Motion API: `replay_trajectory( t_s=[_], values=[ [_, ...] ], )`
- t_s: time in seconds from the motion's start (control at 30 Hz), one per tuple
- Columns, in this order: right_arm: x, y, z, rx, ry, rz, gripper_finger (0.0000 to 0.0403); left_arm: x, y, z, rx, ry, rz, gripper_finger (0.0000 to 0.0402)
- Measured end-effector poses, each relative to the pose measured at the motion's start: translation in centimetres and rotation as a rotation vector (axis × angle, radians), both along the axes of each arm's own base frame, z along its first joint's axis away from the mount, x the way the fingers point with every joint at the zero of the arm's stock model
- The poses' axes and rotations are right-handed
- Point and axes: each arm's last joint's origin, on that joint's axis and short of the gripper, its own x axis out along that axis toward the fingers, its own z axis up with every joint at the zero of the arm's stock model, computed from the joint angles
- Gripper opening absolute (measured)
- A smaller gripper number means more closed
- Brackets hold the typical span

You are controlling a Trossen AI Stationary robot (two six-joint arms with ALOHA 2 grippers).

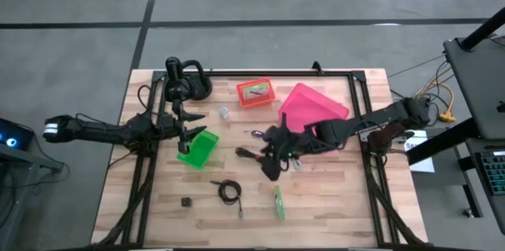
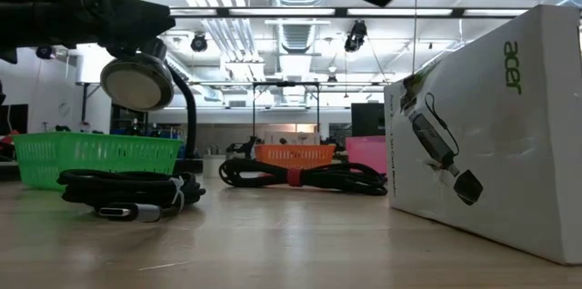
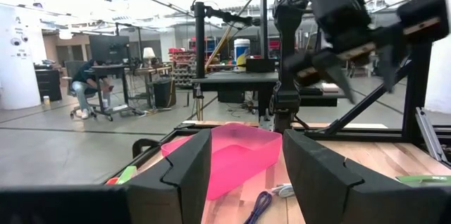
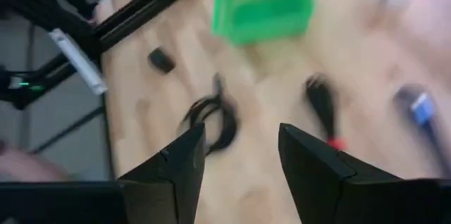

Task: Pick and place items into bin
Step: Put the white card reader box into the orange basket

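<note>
My right gripper (image 1: 272, 160) (image 4: 239, 136) hangs open above the table's middle, slanting down, nothing between its fingers. Under it lie a black cable with a red tie (image 1: 248, 154) (image 4: 323, 104) and a purple cable (image 1: 256, 133). Nearer the front edge lie a coiled black cable (image 1: 229, 191) (image 4: 211, 115), a tiny black block (image 1: 186, 202) (image 4: 161, 60) and a slim green packet (image 1: 278, 202). A tiny white piece (image 1: 224, 113) rests farther back. My left gripper (image 1: 189, 129) (image 3: 246, 153) waits open at the table's left, by the green basket (image 1: 197, 148). A pink bin (image 1: 312, 105) (image 3: 225, 155) stands at the back right.
An orange basket (image 1: 256, 91) stands at the back middle, left of the pink bin. A black gooseneck lamp (image 1: 185, 81) is at the back left. A black frame (image 1: 359, 125) rims the table. In the low view a white printed box (image 2: 491, 116) stands close by.
</note>
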Motion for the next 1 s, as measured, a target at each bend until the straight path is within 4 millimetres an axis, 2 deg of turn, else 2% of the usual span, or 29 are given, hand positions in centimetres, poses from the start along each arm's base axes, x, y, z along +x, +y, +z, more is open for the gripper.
replay_trajectory(
  t_s=[0.23,0.5,0.83,1.0],
  values=[
    [-1.3,3.1,-1.6,0.163,0.157,-0.113,0.0187,0.0,0.0,0.0,0.002,0.000,0.000,0.0162],
    [-2.3,5.0,-2.1,0.277,0.236,-0.176,0.0198,0.0,0.0,0.0,0.004,0.001,0.000,0.0162],
    [-0.9,7.9,-5.0,0.372,0.396,-0.205,0.0199,0.0,0.0,0.0,0.004,0.004,0.001,0.0162],
    [-0.6,8.9,-5.1,0.340,0.473,-0.231,0.0199,0.0,0.0,0.0,0.004,0.004,0.001,0.0162]
  ],
)
